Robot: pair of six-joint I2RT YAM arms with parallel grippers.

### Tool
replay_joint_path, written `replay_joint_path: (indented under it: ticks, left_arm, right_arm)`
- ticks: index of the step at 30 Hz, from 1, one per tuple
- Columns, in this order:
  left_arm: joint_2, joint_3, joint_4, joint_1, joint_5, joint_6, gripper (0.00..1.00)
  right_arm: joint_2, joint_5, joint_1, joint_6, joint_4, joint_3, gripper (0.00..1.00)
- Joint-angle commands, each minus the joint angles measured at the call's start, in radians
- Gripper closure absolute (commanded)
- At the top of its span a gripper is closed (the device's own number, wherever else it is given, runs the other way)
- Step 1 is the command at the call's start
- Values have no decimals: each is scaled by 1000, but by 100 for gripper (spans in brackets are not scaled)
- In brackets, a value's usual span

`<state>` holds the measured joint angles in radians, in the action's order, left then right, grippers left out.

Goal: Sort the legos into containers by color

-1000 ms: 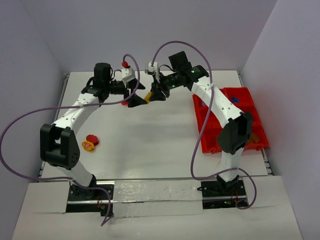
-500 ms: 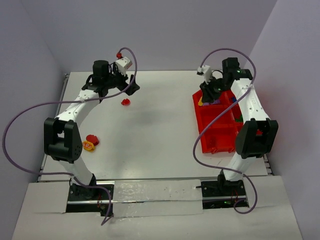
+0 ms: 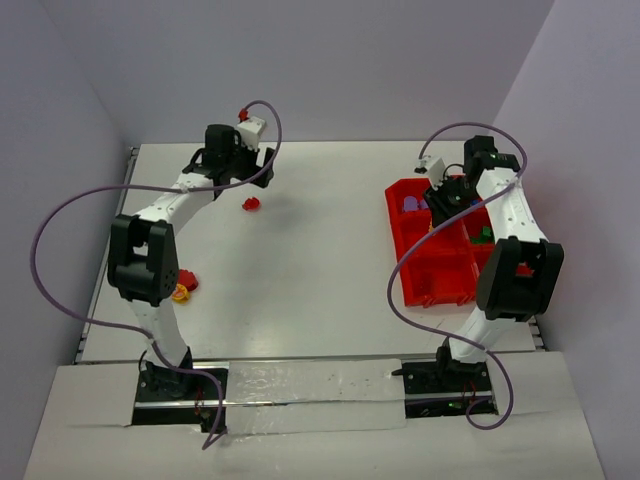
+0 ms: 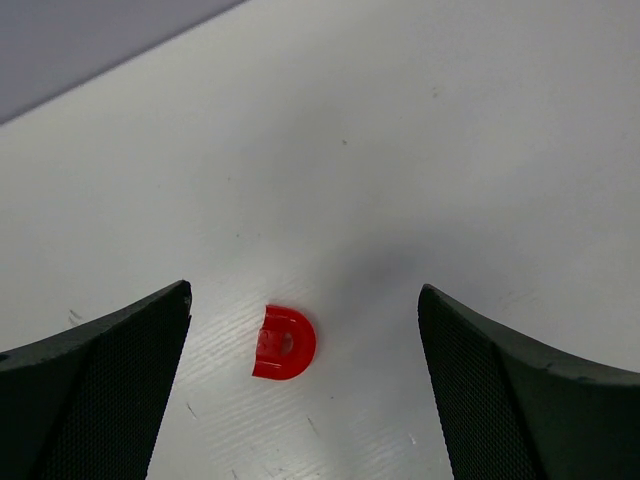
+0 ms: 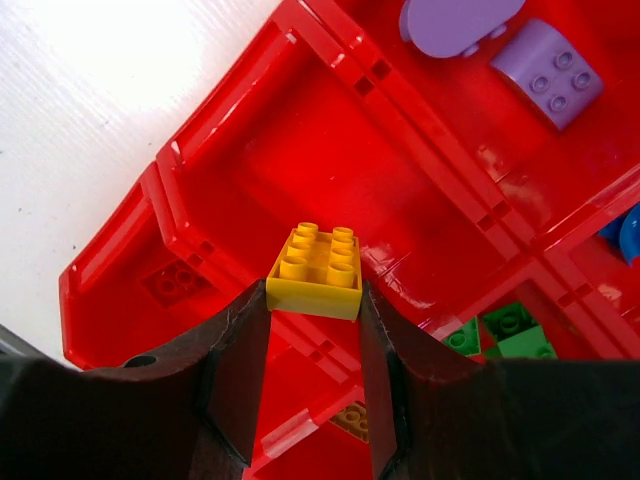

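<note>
Right wrist view, pincer state?
— Right gripper (image 5: 312, 305) clamped on a yellow oblong eight-stud plastic brick (image 5: 318, 265), over a divider of the bright red compartmented plastic tray (image 5: 215, 100). Brick touching the tray or not: cannot tell.

Tray location?
— By the right edge of the white tabletop (image 3: 320, 270), toward the far right corner. Purple pieces (image 5: 545, 75) in one compartment, green bricks (image 5: 505, 330) in another.

Left side?
— Left gripper (image 4: 305, 292) spread wide, nothing held. Small red D-shaped plastic piece (image 4: 284, 343) lies on the table below the gap, apart from both fingers, toward the far edge, left of centre. Red and yellow bits (image 3: 183, 288) near the left edge.
</note>
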<state>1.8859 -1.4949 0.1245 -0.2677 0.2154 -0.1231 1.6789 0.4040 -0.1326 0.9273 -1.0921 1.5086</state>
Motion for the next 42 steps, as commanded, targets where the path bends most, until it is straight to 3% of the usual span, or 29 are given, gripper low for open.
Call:
replay_joint_path:
  ticks: [1,9,11,16,19,22,34,42]
  left_arm:
    - [57,-56,52,-16,-109,-1,1]
    - [131,-90,102,-25,-182,14,1]
    - [155,-107,118,-25,-208,15,1]
    - [193,-118,131,-25,-210,16,9]
    - [203,-116,158,-25,-249,11,12]
    - [192,-84,178,-21,-231,-7,12]
    - [209,-57,283,10,-164,-88,12]
    - [230,-49,271,15,-131,-123,27]
  right_arm:
    - [4,-47,1,-50,85,-23,99]
    - [56,-107,1,-74,110,-18,78]
    - [53,-126,2,-70,127,-41,61]
    - [57,-149,2,-79,125,-52,42]
    - [53,-163,2,-84,118,-56,14]
    - [31,-165,2,-87,123,-63,3]
    - [25,-10,4,-191,46,130,0]
    - [44,98,27,-271,14,289,0]
